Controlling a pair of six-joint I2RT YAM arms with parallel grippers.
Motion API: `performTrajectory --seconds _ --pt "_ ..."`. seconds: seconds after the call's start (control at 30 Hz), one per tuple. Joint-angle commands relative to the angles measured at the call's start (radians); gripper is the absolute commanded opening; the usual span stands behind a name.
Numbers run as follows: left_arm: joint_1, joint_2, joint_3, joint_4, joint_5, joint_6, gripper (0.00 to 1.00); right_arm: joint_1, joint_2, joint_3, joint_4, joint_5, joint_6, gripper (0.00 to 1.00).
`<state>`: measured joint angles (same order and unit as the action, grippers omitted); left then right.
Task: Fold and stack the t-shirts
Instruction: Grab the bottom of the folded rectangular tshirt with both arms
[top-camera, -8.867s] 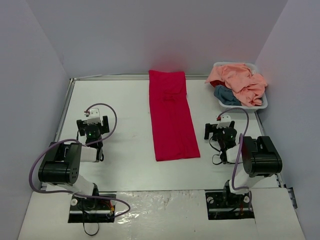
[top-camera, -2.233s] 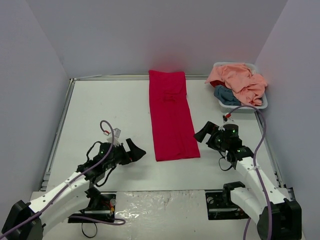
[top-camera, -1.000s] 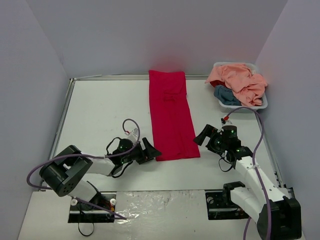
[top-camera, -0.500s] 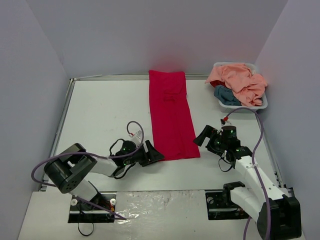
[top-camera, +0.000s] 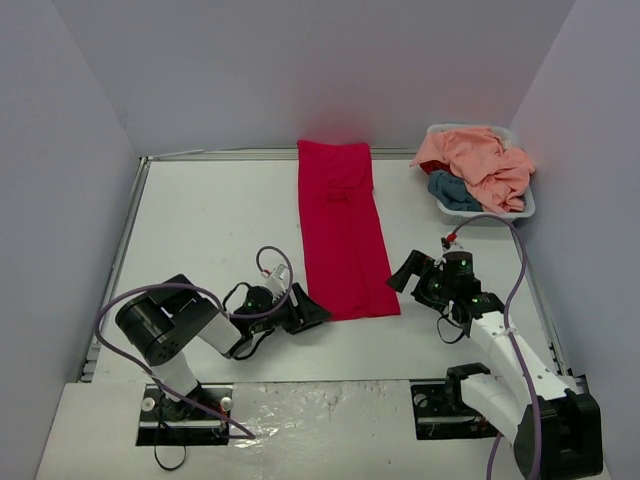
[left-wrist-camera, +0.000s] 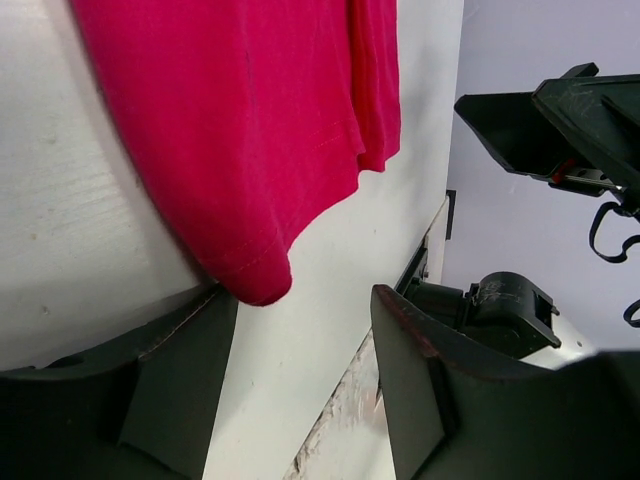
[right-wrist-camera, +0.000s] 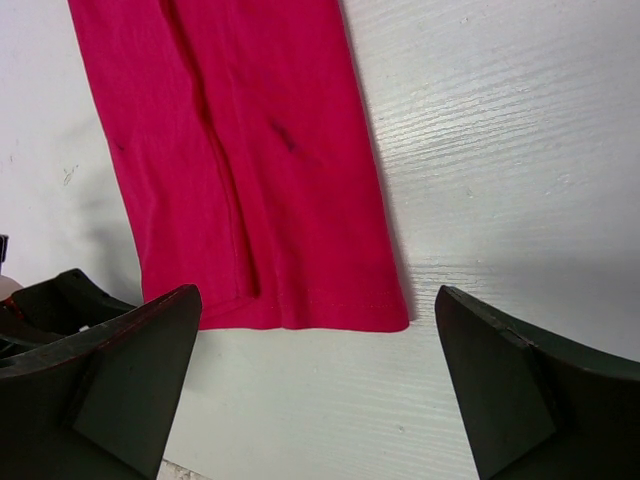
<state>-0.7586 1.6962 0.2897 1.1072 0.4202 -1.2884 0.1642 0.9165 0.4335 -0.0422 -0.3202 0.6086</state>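
The red shirt (top-camera: 343, 235) lies folded in a long strip down the middle of the table (top-camera: 220, 220), its hem toward me. My left gripper (top-camera: 308, 312) sits low at the hem's left corner. Its jaws are apart, and the corner of cloth lies between them against one finger, not pinched. My right gripper (top-camera: 405, 272) hovers by the right corner, spread wide and holding nothing. At the far right, a peach shirt (top-camera: 480, 160) and a blue shirt (top-camera: 450, 188) lie heaped in a basket (top-camera: 520, 210).
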Motion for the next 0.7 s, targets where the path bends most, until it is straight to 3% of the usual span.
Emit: performTrajectory --seconds 0.0,0.4,0.57,0.67 --pt "-0.011 0.002 -0.057 -0.164 -0.032 0.035 0.56 -0.006 -0.002 -0.004 -0.012 -0.002 -0.010 1.00" --pt "-0.011 -0.360 -0.011 -0.694 -0.201 0.143 0.65 -0.011 -0.002 -0.006 -0.010 -0.002 -0.007 1.00" --pt "-0.011 -0.328 -0.011 -0.678 -0.212 0.127 0.65 -0.014 -0.004 -0.007 -0.010 -0.003 -0.009 1.00" --pt "-0.011 -0.236 -0.029 -0.581 -0.202 0.110 0.64 -0.014 -0.011 -0.009 -0.010 -0.003 -0.009 1.00"
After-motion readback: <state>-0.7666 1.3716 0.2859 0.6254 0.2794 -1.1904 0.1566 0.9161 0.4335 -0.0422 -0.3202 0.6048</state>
